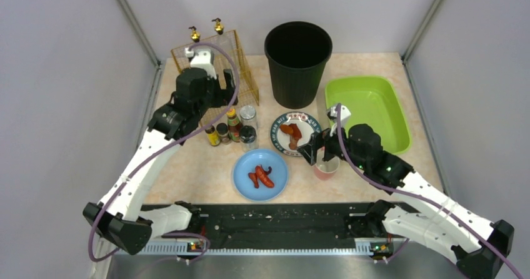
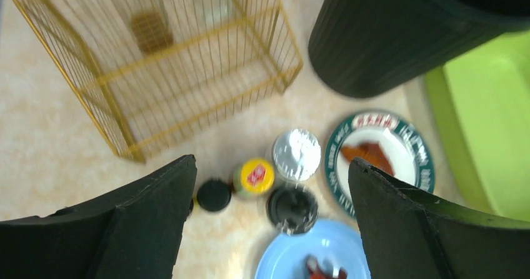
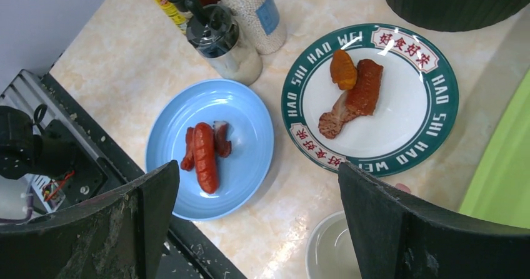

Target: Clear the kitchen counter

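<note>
Kitchen counter point(image 1: 194, 166), long axis left-right; left fingers point(image 2: 144, 223), right fingers point(image 3: 412, 229) wide apart, empty.

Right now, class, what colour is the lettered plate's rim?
Dark green with white letters. The plate shows best in the right wrist view.

Bin point(image 1: 297, 60) on counter point(image 1: 206, 166), left of tray point(image 1: 369, 110)

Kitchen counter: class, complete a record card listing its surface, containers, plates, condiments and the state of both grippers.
Surface: kitchen counter, speckled beige
Containers: black bin; green tray, empty; gold wire basket
Plates: blue plate with sausages; green-rimmed plate with meat pieces
Condiments: bottles and jars, clustered left of the plates
Left gripper: open, holding nothing
Right gripper: open, over a pink cup
</note>
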`<action>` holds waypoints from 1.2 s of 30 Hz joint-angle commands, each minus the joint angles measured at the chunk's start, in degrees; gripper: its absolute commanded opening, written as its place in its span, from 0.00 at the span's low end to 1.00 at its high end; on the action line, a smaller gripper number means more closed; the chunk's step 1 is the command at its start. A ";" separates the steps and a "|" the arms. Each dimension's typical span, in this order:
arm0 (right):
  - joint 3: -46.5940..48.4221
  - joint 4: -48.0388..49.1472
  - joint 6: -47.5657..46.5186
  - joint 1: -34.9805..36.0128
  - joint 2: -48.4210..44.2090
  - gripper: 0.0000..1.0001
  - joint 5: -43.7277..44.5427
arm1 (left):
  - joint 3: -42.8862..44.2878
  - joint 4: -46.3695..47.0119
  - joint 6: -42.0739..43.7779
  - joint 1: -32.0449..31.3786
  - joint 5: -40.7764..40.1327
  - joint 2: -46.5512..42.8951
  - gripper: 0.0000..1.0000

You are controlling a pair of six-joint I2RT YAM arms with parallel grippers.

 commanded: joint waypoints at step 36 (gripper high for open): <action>-1.76 2.83 0.30 0.22 -0.11 0.96 2.70 | -7.50 0.07 -2.30 -3.72 -8.59 12.57 0.68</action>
